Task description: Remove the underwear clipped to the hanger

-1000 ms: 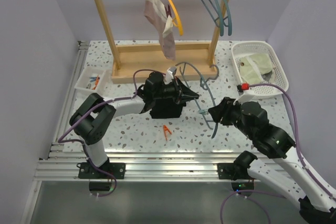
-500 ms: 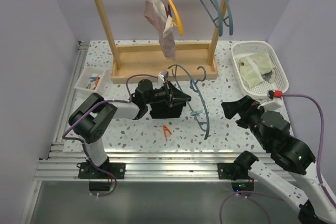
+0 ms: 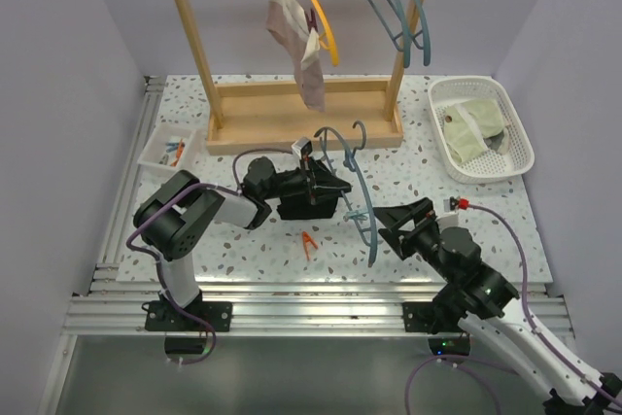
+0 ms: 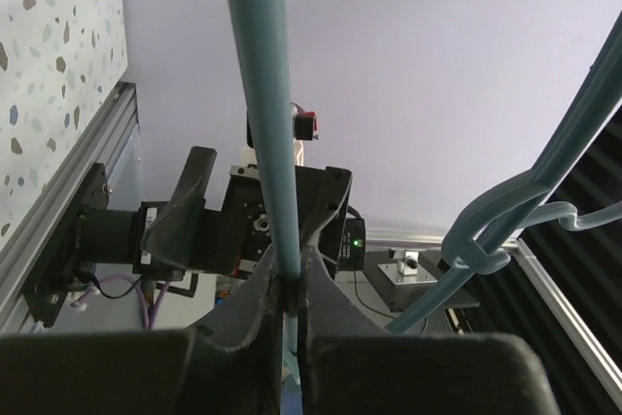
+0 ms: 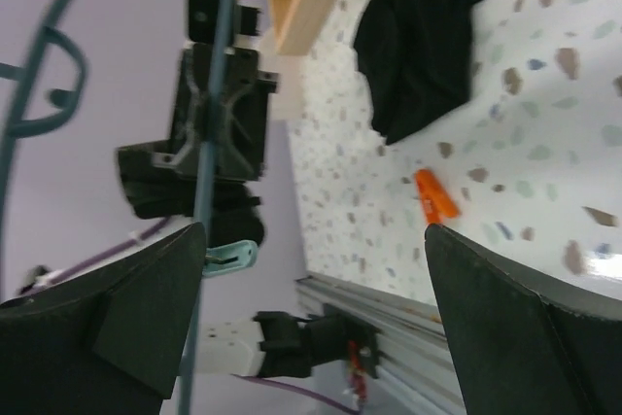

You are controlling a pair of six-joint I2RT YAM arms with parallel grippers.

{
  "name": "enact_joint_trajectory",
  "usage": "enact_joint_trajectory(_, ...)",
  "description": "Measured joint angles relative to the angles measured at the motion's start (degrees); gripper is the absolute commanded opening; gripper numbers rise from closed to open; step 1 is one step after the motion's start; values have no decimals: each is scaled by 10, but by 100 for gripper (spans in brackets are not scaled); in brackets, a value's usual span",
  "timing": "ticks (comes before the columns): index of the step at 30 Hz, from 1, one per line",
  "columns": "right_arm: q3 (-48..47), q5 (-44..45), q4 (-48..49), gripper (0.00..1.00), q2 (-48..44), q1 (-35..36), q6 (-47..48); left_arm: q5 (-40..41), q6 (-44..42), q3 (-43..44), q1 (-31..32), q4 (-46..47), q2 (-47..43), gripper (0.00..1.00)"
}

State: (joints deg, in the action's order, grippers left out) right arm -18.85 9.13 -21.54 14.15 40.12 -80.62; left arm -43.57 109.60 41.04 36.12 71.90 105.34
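Checking edges first: the table (image 3: 486, 221) ends at a metal rail (image 3: 292, 291) on the near side, and walls close in left and right. Open tabletop lies between the right gripper (image 3: 391, 226) and the white basket (image 3: 525, 157).

Left gripper (image 3: 340, 185) is clamped on the thin bar of a blue hanger (image 3: 362, 177), which is tilted above the table with its hook toward the wooden rack (image 3: 301, 114). A teal clip (image 3: 356, 216) sits low on it. Right gripper's jaws are spread wide, holding nothing, just beside the hanger's lower end.

Black underwear (image 3: 309, 206) lies on the table under the left gripper. Pink underwear (image 3: 303, 51) hangs from a yellow hanger (image 3: 326, 21) on the rack.

Since a second ago, the right gripper has opened, swung out right and come back. The hanger has shifted left.

An orange clip (image 3: 309, 242) lies loose near the black underwear. A small tray (image 3: 167, 150) sits far left, and a green cloth (image 3: 476, 128) is in the basket. The hanger stands between the two grippers.
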Motion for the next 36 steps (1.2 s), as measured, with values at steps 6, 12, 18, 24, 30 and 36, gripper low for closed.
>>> enact_joint_trajectory(6, 61, -10, 117, 98, -64, 0, -95, -3, 10, -23, 0, 4, 0, 0)
enact_joint_trajectory(12, 73, -16, 148, 98, -63, 0, -141, -3, 13, -24, 0, 5, 0, 0)
enact_joint_trajectory(18, 71, -33, 159, 97, -14, 0, -148, -3, 13, -24, 0, 5, 0, 0)
enact_joint_trajectory(24, 53, -50, 189, 88, 56, 0, -147, -3, 7, -24, 0, 6, -1, 0)
enact_joint_trajectory(30, 43, -58, 233, 66, 108, 0, -145, -3, 7, -24, 0, 6, -1, 0)
enact_joint_trajectory(36, 41, -59, 264, 21, 136, 0, -144, -3, 8, -24, 0, 6, -1, 0)
